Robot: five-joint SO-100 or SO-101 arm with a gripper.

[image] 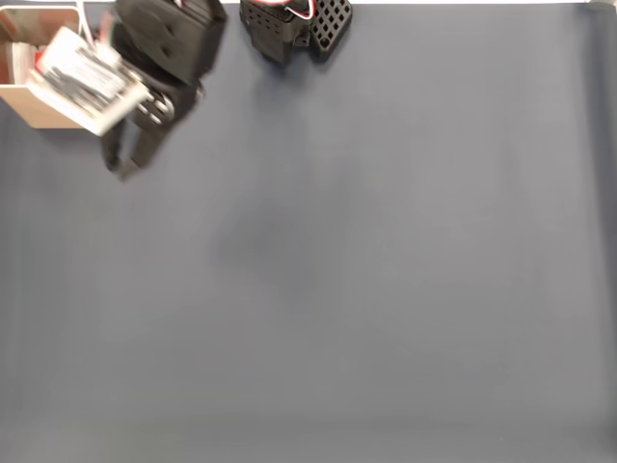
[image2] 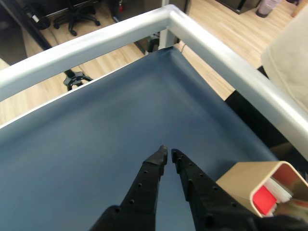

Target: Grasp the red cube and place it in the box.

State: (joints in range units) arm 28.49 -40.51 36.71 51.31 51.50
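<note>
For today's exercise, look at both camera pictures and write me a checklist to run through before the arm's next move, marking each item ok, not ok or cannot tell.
1. Red cube is inside the box: ok, the wrist view shows red within the box's white interior.
2. Hand holds nothing: ok, its fingers are nearly closed with only the blue mat between the tips.
3. Hand is clear of the box: ok in the wrist view, where the fingers sit left of the box wall.
4. Cube lies flat and settled: cannot tell, only part of it shows.
5. Mat ahead of the hand is free of obstacles: ok.
6. Arm at rest: cannot tell; the fixed view is blurred around the hand.
</note>
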